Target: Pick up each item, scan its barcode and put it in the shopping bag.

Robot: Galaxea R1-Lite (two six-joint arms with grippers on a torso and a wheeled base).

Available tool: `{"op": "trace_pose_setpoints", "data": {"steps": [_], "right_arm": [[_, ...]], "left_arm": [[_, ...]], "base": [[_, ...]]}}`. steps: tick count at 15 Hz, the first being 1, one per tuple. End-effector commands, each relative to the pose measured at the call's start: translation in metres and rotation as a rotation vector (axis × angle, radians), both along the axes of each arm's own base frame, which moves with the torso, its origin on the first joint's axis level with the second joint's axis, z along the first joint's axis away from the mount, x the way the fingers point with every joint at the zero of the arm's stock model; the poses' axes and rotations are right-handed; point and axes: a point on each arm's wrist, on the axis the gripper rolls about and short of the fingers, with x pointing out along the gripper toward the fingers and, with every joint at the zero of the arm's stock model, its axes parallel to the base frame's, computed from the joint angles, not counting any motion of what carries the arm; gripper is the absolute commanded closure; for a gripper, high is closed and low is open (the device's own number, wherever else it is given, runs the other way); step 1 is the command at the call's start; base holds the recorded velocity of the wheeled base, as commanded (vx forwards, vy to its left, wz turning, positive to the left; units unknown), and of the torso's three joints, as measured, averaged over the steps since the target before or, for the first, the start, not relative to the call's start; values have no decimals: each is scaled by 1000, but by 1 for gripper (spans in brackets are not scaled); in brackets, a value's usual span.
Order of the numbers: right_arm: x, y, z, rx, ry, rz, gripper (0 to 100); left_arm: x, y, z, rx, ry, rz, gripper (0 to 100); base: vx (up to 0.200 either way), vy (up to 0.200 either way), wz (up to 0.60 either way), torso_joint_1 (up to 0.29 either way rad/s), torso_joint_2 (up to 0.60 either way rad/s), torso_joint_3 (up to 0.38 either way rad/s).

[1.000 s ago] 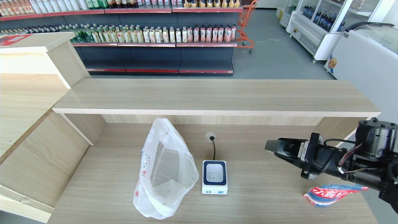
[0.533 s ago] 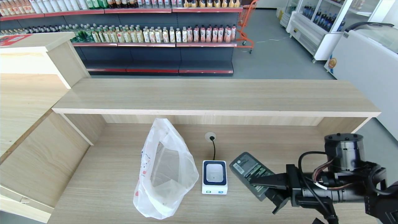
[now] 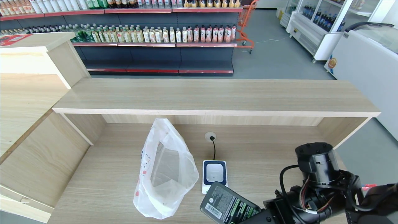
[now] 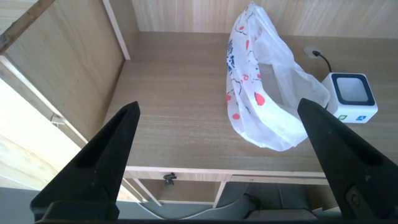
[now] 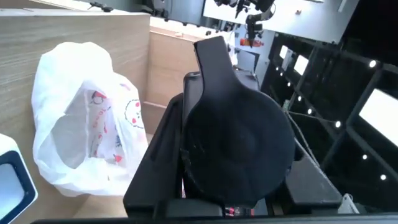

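A flat dark pack point(image 3: 228, 207) with green print and a white barcode label facing up hangs over the counter just in front of the white scanner point(image 3: 214, 175). My right gripper point(image 3: 264, 215) is shut on its right end. In the right wrist view the pack point(image 5: 236, 143) hides the fingers, with the bag point(image 5: 87, 124) and the scanner's corner point(image 5: 9, 180) beyond. The white shopping bag point(image 3: 164, 174) stands open to the left of the scanner. My left gripper point(image 4: 217, 107) hovers open over the counter's near left, with the bag point(image 4: 261, 93) and scanner point(image 4: 351, 93) ahead of it.
A raised wooden ledge point(image 3: 214, 96) runs along the back of the counter, and a side wall point(image 3: 43, 158) closes off the left. The scanner's cable point(image 3: 213, 147) goes into a hole behind it. A red scrap of a snack pack point(image 3: 369, 186) peeks out behind the right arm.
My right arm has swung from the right side down and to the left, bringing the dark pack to the front of the scanner. Its body now covers the red-and-blue snack pack.
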Motion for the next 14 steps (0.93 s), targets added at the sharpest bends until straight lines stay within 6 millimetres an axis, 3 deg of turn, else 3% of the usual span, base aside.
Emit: {"op": "trace_pose_setpoints", "data": {"steps": [1, 4, 14], "right_arm": [[-1, 2, 1, 7, -9, 12, 100], [-13, -2, 3, 8, -24, 30, 100], [-17, -5, 6, 17, -26, 37, 100]], "left_arm": [[0, 0, 0, 0, 0, 0, 0], [0, 0, 0, 0, 0, 0, 0], [0, 0, 0, 0, 0, 0, 0]], "base": [[0, 0, 0, 0, 0, 0], [0, 0, 0, 0, 0, 0], [0, 0, 0, 0, 0, 0]]}}
